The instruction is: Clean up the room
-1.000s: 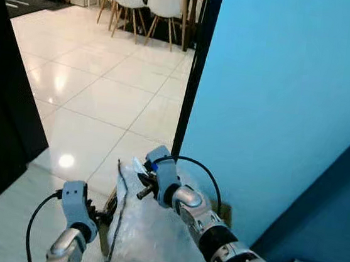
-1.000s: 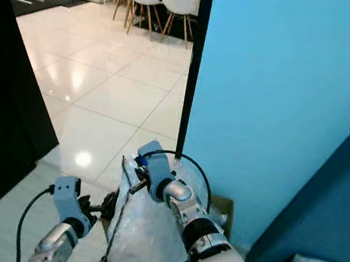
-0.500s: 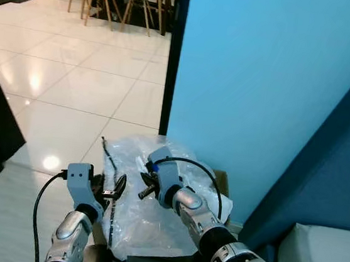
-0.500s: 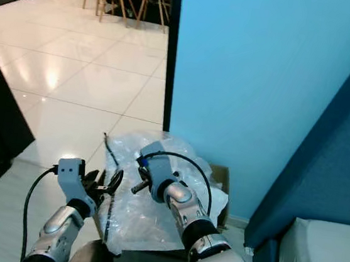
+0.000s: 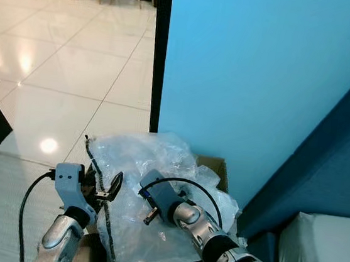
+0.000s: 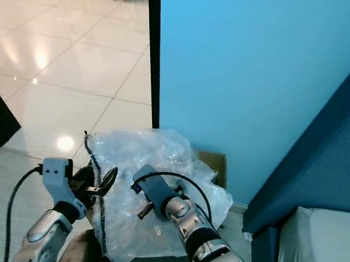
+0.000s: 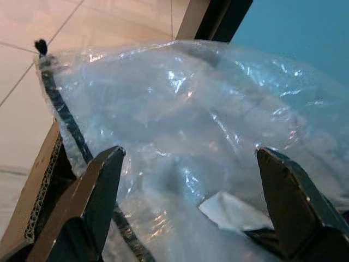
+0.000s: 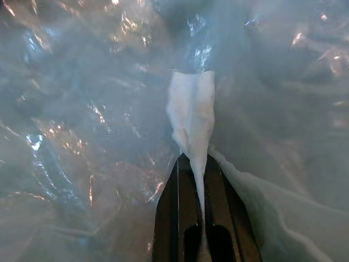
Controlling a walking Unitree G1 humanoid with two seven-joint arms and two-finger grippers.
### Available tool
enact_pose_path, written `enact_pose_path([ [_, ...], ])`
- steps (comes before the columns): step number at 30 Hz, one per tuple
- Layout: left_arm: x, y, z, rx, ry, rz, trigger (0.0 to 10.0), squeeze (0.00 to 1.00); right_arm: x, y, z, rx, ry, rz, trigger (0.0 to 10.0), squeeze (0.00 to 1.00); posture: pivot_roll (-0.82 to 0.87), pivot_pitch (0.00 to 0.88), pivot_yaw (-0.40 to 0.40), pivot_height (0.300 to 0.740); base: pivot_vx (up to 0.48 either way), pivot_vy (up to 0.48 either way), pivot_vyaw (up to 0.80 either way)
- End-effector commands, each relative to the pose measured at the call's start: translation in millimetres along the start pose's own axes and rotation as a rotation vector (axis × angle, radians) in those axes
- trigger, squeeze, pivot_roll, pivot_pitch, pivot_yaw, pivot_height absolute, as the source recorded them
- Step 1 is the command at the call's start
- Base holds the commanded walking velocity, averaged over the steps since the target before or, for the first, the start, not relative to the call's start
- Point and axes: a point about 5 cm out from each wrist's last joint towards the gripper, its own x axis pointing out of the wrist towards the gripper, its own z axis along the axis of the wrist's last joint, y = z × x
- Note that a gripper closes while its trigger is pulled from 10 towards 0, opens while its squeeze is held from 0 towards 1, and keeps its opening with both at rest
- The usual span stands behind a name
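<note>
The right gripper [image 8: 199, 169] pinches a white tissue [image 8: 191, 123] over the clear plastic bag [image 5: 152, 166], while the left gripper [image 7: 188, 180] is spread wide beside it.

Cardboard box [image 5: 214, 166] mostly under plastic bag [image 5: 152, 166]

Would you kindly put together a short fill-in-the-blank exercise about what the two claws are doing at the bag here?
1. The right claw is shut on a white ____.
2. The clear plastic bag lines a ____ box.
3. The left claw hangs near the bag with its fingers ____.
4. The wall behind the box is ____.

Missing words: tissue; cardboard; open; blue
</note>
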Motion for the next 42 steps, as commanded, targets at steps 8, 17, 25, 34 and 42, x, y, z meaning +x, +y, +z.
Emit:
enact_pose_path([
  [8,-17.2,-7.2,32.0,-0.005,-0.038,0.005,10.0,0.00,6.3,22.5,-1.7,-0.033,0.074,0.122,10.0,0.00,0.24,0.333,-0.071,0.527,0.000,0.000,0.00],
  [17,-26.7,-23.6,66.6,-0.001,-0.087,-0.023,10.0,0.00,9.5,20.5,1.1,-0.243,0.209,0.079,10.0,0.00,0.28,0.399,-0.068,0.527,0.000,0.000,0.00],
  [25,-31.4,-32.5,76.6,-0.006,-0.070,-0.042,10.0,0.00,3.2,-19.3,15.3,-0.313,0.262,-0.104,10.0,0.00,0.29,0.424,-0.065,0.527,0.000,0.000,0.00],
  [34,-28.7,-40.5,81.7,-0.019,-0.056,-0.052,10.0,0.00,1.1,-29.5,22.6,-0.175,0.202,-0.138,10.0,1.00,0.29,0.396,-0.088,0.527,0.000,0.000,0.00],
  [42,-11.5,-44.1,82.3,-0.044,-0.090,-0.065,10.0,0.00,-1.9,-33.9,39.6,0.118,0.046,0.055,10.0,1.00,0.21,0.337,-0.109,0.527,0.000,0.000,0.00],
])
